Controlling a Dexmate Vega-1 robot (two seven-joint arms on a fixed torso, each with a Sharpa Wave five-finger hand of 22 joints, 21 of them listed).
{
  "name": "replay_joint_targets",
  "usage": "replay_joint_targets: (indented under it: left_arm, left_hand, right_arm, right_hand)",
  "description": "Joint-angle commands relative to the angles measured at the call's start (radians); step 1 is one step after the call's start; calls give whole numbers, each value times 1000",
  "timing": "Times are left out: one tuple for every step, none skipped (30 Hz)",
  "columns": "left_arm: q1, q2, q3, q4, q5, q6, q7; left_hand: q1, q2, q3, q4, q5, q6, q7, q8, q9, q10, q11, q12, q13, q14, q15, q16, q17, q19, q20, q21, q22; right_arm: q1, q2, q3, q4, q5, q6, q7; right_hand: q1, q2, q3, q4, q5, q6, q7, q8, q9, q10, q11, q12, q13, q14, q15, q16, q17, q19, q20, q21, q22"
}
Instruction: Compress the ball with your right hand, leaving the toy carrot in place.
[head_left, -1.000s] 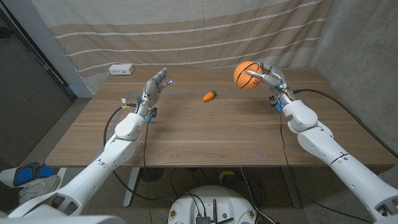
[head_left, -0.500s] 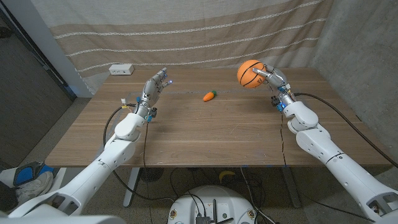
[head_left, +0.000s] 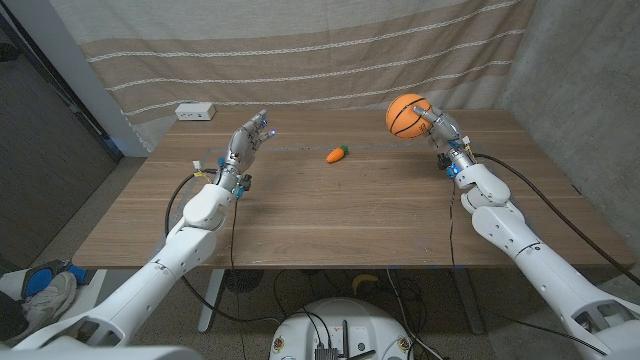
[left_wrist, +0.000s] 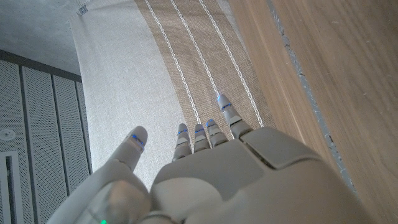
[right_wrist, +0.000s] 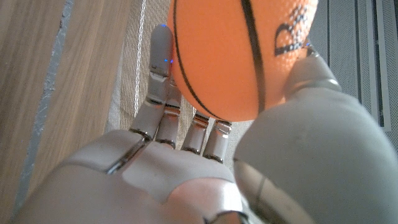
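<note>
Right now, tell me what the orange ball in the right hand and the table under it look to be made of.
Orange ball with black seams: probably soft foam or rubber, matte, with a finely pebbled skin in the right wrist view. Brown wooden table: wood or wood-look laminate, with visible plank lines and grain and a dull sheen.

The right hand (head_left: 436, 124), raised above the table's far right on an extended arm, grips a ball (head_left: 407, 115) between fingers and thumb, while the left hand (head_left: 247, 137) is held up, fingers apart, holding nothing.
</note>
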Motion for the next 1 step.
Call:
replay_joint_targets:
  left_arm:
    - [53, 23, -23, -65, 19, 18, 56]
  left_hand:
    - [-8, 27, 2, -8, -1, 3, -3, 2, 2, 0, -2, 3, 2, 2, -10, 0, 3, 7, 4, -5, 5]
  right_arm:
    - [48, 84, 30, 140, 128, 25, 133]
  right_hand:
    - [363, 353, 9, 4, 7, 134, 129, 2, 0, 32, 6, -1, 195, 301, -382, -4, 2, -138, -216, 6, 0]
